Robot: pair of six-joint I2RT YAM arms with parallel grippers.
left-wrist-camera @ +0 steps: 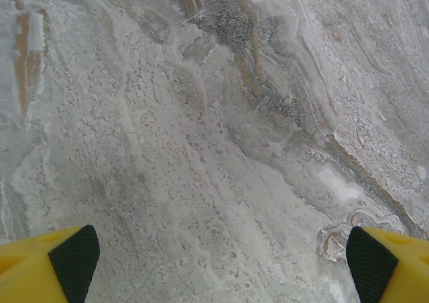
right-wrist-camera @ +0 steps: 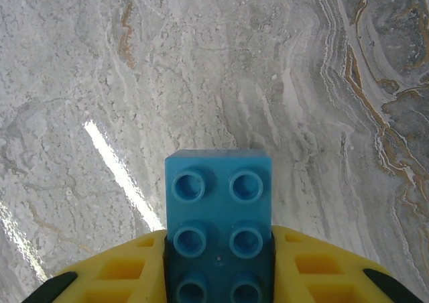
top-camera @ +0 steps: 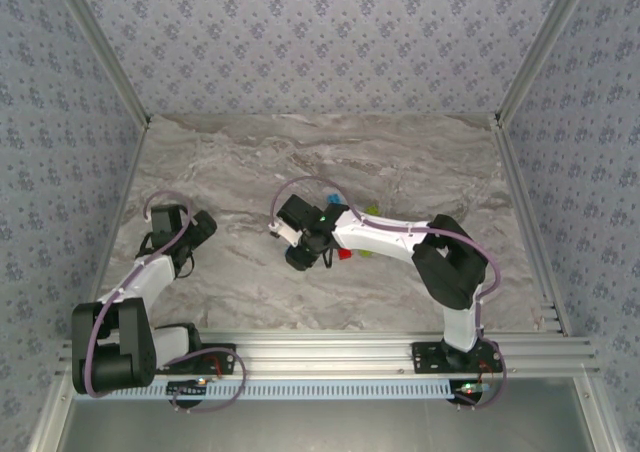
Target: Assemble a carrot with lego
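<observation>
Two pincers, two opposite states. Right pincer [right-wrist-camera: 219, 266] pressed in tight on a light blue lego brick [right-wrist-camera: 219, 206], yellow fingers [right-wrist-camera: 322, 269] hugging both long sides. Studs facing up at the wrist camera, two across, three rows showing. Long axis straight along the fingers, free end poking out past the tips and away from the wrist. Sitting over bare marble around the middle of the desk [top-camera: 420, 162], slightly toward its left half from overhead; touching the surface or not, can't tell. Anything stamped on the studs too blurry to read. Left pincer [left-wrist-camera: 218, 263] spread wide with nothing in it, black pads [left-wrist-camera: 74, 253] far apart above plain desk near the left edge. Couple of loose bits beside the right forearm near desk centre: red brick [top-camera: 345, 255] and a yellow-green one [top-camera: 371, 210].
</observation>
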